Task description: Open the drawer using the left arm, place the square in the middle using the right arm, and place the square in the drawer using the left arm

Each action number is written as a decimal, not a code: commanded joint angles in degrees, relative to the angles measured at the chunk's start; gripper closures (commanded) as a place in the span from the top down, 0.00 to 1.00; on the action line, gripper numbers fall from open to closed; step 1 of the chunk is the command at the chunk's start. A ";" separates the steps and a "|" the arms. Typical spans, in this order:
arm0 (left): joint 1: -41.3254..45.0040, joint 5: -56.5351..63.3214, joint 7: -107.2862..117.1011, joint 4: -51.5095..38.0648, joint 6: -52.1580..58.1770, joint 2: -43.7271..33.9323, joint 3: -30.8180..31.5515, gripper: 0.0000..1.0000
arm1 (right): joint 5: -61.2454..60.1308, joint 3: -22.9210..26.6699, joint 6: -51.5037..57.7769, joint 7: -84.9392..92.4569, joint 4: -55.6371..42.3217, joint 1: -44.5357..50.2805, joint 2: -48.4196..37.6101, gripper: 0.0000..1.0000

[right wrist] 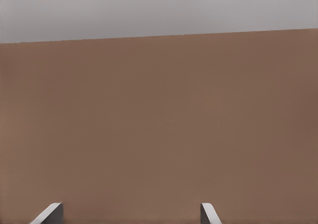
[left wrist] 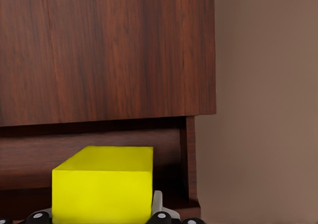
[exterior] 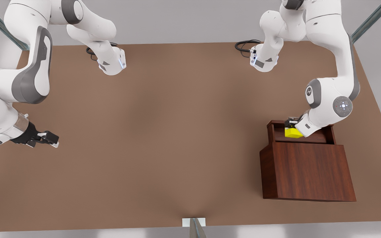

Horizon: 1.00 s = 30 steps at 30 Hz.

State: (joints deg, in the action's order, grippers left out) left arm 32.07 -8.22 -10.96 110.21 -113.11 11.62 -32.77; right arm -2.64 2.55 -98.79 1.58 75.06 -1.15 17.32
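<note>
The left gripper (exterior: 292, 125) is clamped on the square (exterior: 293, 132) over the open drawer (exterior: 278, 132); the right gripper (exterior: 52, 138) waits far right, fingers apart.

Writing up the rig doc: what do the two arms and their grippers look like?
Both arms match: glossy white jointed shells with grey joint covers. The left arm carries a round grey cap with small lights; its left gripper is black. The right arm ends in a black two-finger right gripper with pale fingertips. Black cables loop at the bases.
</note>
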 commanded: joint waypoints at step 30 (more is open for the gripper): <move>-24.34 15.08 12.37 -29.18 17.92 2.80 33.92 1.00 | 0.00 0.00 0.08 0.00 0.00 -0.26 0.44 1.00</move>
